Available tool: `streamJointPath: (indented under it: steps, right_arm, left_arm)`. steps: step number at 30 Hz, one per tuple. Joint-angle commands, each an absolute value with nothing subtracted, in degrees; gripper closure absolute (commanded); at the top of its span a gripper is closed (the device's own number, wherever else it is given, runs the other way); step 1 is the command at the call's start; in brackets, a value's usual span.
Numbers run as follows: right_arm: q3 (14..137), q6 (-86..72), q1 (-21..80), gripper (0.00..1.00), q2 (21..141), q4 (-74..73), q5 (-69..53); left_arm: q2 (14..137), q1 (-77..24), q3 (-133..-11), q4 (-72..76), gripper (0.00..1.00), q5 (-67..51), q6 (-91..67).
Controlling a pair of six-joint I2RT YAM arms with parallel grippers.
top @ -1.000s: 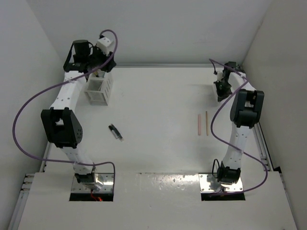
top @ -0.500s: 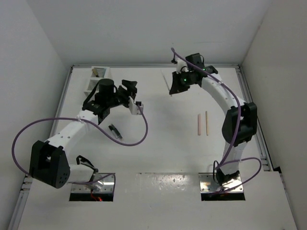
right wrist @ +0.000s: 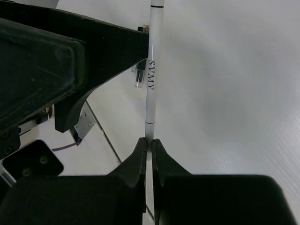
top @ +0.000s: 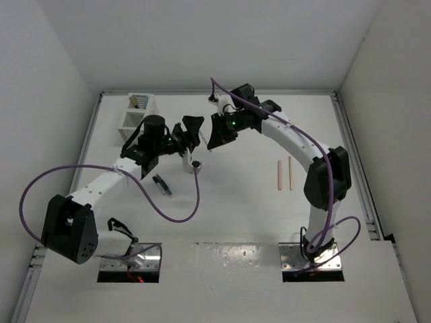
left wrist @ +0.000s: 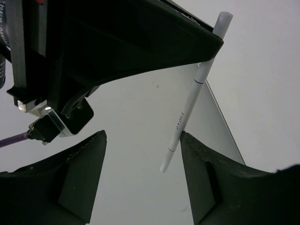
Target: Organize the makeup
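The right gripper (right wrist: 149,143) is pinched tight on a pale pencil (right wrist: 151,84). It grips the pencil near one end, and the long printed shaft runs straight out ahead of its fingertips. Directly in front of it, the left gripper (left wrist: 143,140) faces it with its jaws spread wide. In the left wrist view, the pencil's free end reaches into that gap, just beside the finger on the right; I cannot tell whether it touches. In the top view, the two grippers meet nose to nose over the middle of the table. Two short black tubes lie under the left arm, back toward its base. A pink stick (top: 279,175) and a tan stick (top: 290,173) lie side by side, well apart from the right gripper and beside its elbow. A white slotted box (top: 135,120) stands behind the left gripper.
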State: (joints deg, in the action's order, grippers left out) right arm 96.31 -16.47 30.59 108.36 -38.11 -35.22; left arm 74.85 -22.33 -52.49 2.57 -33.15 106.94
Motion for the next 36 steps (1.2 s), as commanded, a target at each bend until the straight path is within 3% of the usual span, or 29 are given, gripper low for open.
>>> streamJointPath:
  steps: [1,5,6,8,15,18,19,21,22,23,26,27,29,36]
  right_arm:
    - [95.72,-18.1,31.11,1.0,104.86,-36.13,-36.91]
    - [94.92,-18.72,31.46,1.0,104.33,-35.42,-37.26]
    - [95.01,-18.72,31.73,1.0,104.41,-35.16,-37.53]
    - [94.92,-19.77,31.82,1.0,104.5,-34.89,-37.97]
    - [95.62,-20.12,31.99,1.0,105.03,-33.22,-39.02]
    - [95.36,-19.86,32.08,1.0,105.03,-33.66,-39.29]
    - [95.36,-19.78,32.08,1.0,105.2,-33.66,-39.11]
    - [95.01,-20.39,31.73,1.0,105.12,-33.4,-39.02]
    - [94.84,-20.65,31.47,0.97,105.2,-32.62,-39.02]
    - [94.66,-21.44,31.03,0.65,105.21,-31.91,-39.02]
    - [93.43,-24.33,27.7,0.22,104.24,-28.94,-39.03]
    - [90.82,-26.26,26.9,0.0,103.63,-27.7,-37.98]
    - [88.95,-30.38,22.62,0.0,100.64,-24.37,-36.13]
    - [69.28,-33.32,11.96,0.0,82.38,-18.28,-9.7]
  left_arm:
    - [75.15,-22.85,-52.56,1.76,0.3,-33.67,110.92]
    - [76.37,-22.85,-53.61,0.26,0.4,-32.34,110.92]
    - [76.38,-22.85,-53.61,0.26,0.48,-32.34,110.92]
    - [76.99,-23.47,-53.61,0.26,0.53,-31.82,110.92]
    - [78.31,-23.99,-54.66,-2.37,0.58,-30.06,110.31]
    - [78.31,-23.99,-55.2,-2.37,0.82,-29.44,108.98]
    - [78.31,-23.99,-55.2,-1.76,0.97,-29.44,107.07]
    - [78.31,-23.99,-55.2,-0.97,1.0,-29.44,103.9]
    - [78.31,-23.99,-56.24,-0.27,1.0,-28.92,98.75]
    - [78.31,-23.99,-56.86,-0.26,1.0,-28.92,95.48]
    - [78.31,-22.68,-60.2,-4.56,1.0,-28.39,84.4]
    - [78.83,-21.98,-60.81,-5.61,1.0,-28.39,82.03]
    - [78.84,-18.92,-61.96,-7.11,1.0,-29.0,74.49]
    - [86.21,-2.66,-70.56,-6.6,1.0,-34.62,43.81]
